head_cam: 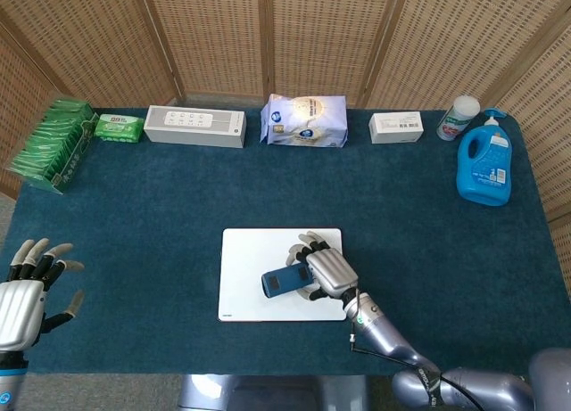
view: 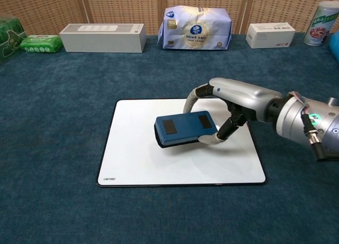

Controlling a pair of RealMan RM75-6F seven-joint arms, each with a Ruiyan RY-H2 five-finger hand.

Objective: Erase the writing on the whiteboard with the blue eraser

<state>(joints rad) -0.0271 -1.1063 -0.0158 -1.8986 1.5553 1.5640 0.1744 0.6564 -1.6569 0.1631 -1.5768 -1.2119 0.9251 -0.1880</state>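
Currently the right hand [view: 233, 109] grasps the blue eraser [view: 183, 128] by its right end, fingers curled around it, over the middle of the whiteboard [view: 132, 159]. No writing shows on the board; any left would sit under the eraser or hand. Risk: the hold is at one end only, so a hard push could twist the eraser or tilt its pad off the surface. Long axis runs left-right across the board, free end pointing left, slightly tilted. Left hand [head_cam: 22, 291] hangs released, fingers spread, above the counter's [head_cam: 134, 215] near-left part.
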